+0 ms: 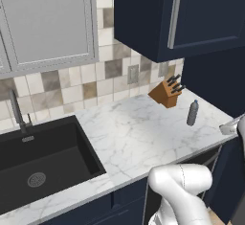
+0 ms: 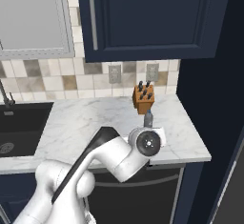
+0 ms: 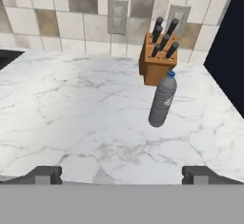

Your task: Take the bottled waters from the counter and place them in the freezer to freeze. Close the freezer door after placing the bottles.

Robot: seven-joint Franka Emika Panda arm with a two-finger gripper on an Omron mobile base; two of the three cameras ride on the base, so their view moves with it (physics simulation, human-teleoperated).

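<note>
Standing upright on the white marble surface [image 3: 71, 99], a single bottled water [image 3: 163, 100] sits just in front of the wooden knife block [image 3: 158, 56], close to it but apart. Its blue cap points up, which leaves the ribbed body free on both sides for a sideways grasp. The pincer [image 3: 122, 174] faces that bottle from the near edge of the surface, well short of the knife block, with its two dark tips spread as wide as they go and nothing between them. That wide spread probably suits the bottle's round body, giving room to slide around it before closing. From the right base camera, the arm's wrist [image 2: 147, 143] hangs just in front of the bottle, above the surface and tilted down, so the approach looks slanting from above. My judgement is that the reach toward the bottle is the step in hand, with the freezer work not yet begun.
</note>
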